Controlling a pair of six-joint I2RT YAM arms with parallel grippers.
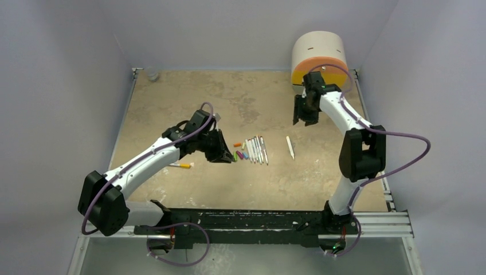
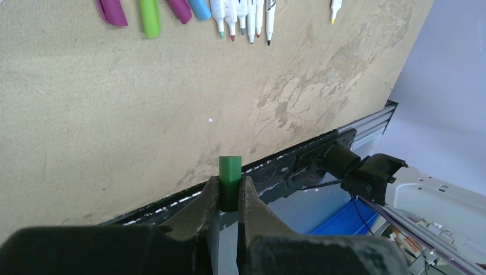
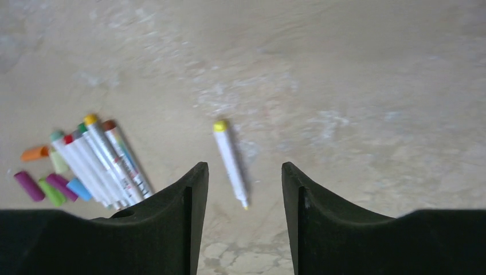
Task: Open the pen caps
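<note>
Green cap pinched in the left gripper; right gripper open and empty above a loose pen

The left gripper (image 2: 230,192) is clamped on a green cap (image 2: 230,169), seemingly raised above the table (image 2: 114,114) and near the row of loose pen caps (image 2: 150,16); released from there, the cap may bounce or roll away from the row; only its lower end sits between the pads, so it could also twist out early; the right gripper (image 1: 305,121) hangs with jaws apart and nothing between them over a lone pen (image 3: 230,160) lying apart from the other pens (image 3: 103,163); a round barrel on bare table can roll off if one finger touches first; another pen (image 1: 180,165) lies just beside the left arm (image 1: 143,160), where a sweep could knock it away.
</note>
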